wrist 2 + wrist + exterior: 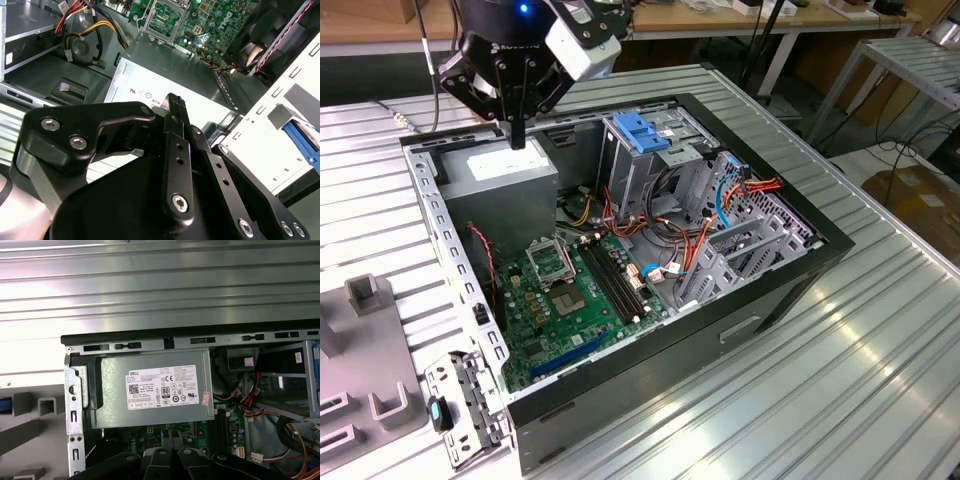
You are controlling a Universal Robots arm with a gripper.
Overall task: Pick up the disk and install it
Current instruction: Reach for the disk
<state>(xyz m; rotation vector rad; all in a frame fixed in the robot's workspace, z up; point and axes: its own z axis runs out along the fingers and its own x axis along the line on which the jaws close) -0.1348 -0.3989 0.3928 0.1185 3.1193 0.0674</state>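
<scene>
Gripper [518, 138] [175, 102] of black metal hangs with its fingers pressed together and nothing between them, just above the grey boxed power supply [510, 172] [152, 390] in a corner of the open black computer case [760, 300]. The case lies on a ribbed metal counter [850, 400], its green motherboard [570, 300] exposed. The disk [302, 142] [4, 405] shows as a bright blue rail in both wrist views. It lies outside the case on a grey moulded fixture [360, 350] [35, 410], apart from the gripper.
</scene>
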